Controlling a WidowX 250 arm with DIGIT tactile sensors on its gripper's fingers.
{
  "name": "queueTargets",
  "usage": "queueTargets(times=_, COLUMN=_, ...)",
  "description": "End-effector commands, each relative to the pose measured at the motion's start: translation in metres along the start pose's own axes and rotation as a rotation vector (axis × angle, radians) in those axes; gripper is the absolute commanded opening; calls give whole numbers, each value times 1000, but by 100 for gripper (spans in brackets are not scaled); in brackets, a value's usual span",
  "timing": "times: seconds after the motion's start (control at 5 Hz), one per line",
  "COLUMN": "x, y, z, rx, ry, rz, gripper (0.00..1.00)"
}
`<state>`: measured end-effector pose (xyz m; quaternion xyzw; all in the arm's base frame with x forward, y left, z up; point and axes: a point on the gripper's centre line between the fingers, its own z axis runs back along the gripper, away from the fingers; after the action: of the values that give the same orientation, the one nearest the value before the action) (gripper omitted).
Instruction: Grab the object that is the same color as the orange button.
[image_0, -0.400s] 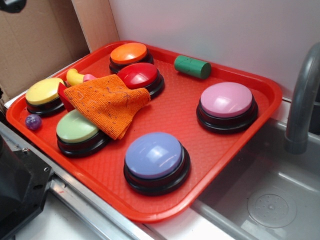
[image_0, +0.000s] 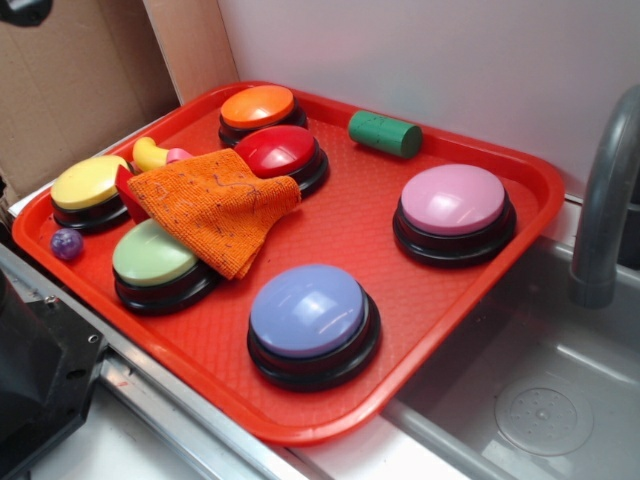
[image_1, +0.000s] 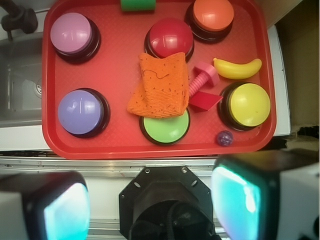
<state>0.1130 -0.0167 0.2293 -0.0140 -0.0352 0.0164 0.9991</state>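
Altogether six dome buttons (image_1: 168, 38), one orange cloth (image_1: 161, 86), one tray (image_1: 120, 145)

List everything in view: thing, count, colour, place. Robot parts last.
tray: 1, red, beside the sink
orange button: 1, orange, far corner of tray
red button: 1, red, next to the orange one
yellow button: 1, yellow, left edge
green button: 1, green, partly under the cloth
purple button: 1, purple, near edge
pink button: 1, pink, right side
cloth: 1, orange, middle of tray
cylinder: 1, green, far edge
banana: 1, yellow
bolt: 1, pink
wedge: 1, red
ball: 1, purple
sink: 1, grey
gripper: 1, open, short of the tray
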Motion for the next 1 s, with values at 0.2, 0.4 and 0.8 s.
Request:
queueTargets(times=0.2, x=-4, y=37, z=-56, rx=-17, ry=-82, rz=117, gripper=100)
queueTargets(times=0.4, x=3, y=41, z=-82, rx=15, ry=-107, rz=205, gripper=100)
queueTargets(times=0.8, x=31, y=40, z=-130, rx=-33, ry=-117, rz=317, gripper=100)
